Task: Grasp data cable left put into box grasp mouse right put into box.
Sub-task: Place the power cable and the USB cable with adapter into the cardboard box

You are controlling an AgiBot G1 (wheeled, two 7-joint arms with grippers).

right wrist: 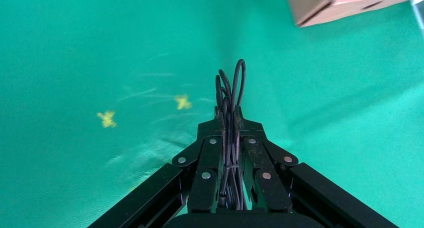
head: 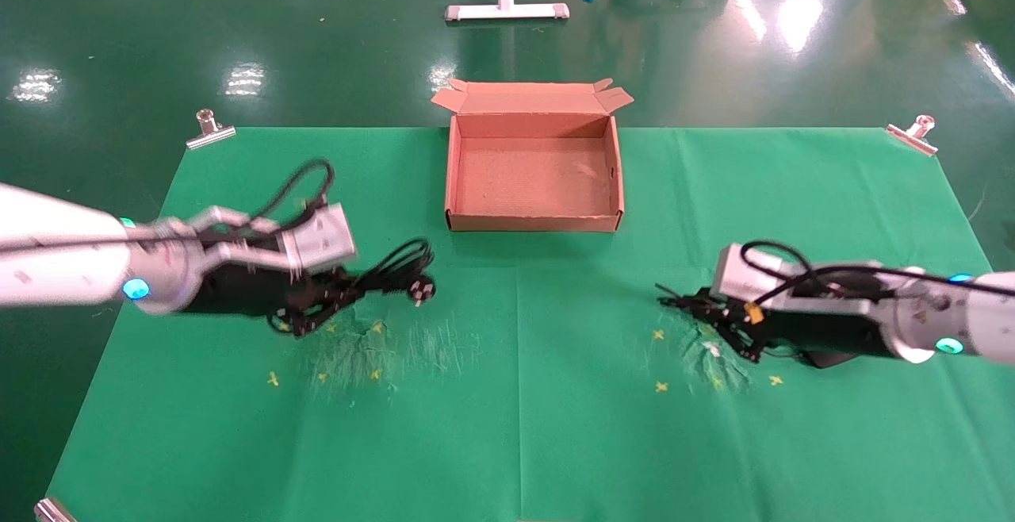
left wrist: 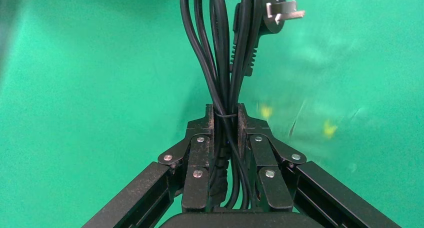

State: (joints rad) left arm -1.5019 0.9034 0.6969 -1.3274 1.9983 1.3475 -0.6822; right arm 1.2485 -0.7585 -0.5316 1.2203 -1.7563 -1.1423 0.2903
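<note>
My left gripper [head: 349, 285] [left wrist: 226, 113] is shut on the power cable [head: 392, 266] [left wrist: 220, 53], a thick black coil. The coil's loops and pronged plug [head: 423, 290] [left wrist: 280, 10] stick out past the fingertips, just over the green cloth, left of and nearer than the box [head: 531, 223]. My right gripper [head: 688, 304] [right wrist: 228, 113] is shut on the bundled thin black cord [right wrist: 235, 83] of the mouse, low over the cloth to the right. A dark rounded shape [head: 829, 359] under the right arm looks like the mouse. The brown cardboard box lies open, with nothing in it, at the middle back.
The green cloth [head: 515, 427] covers the table, held by metal clips [head: 210, 129] [head: 912, 135] at its back corners. Small yellow marks [head: 273, 379] [head: 660, 386] dot the cloth near each gripper. A white stand base [head: 506, 10] sits on the floor behind the box [right wrist: 350, 3].
</note>
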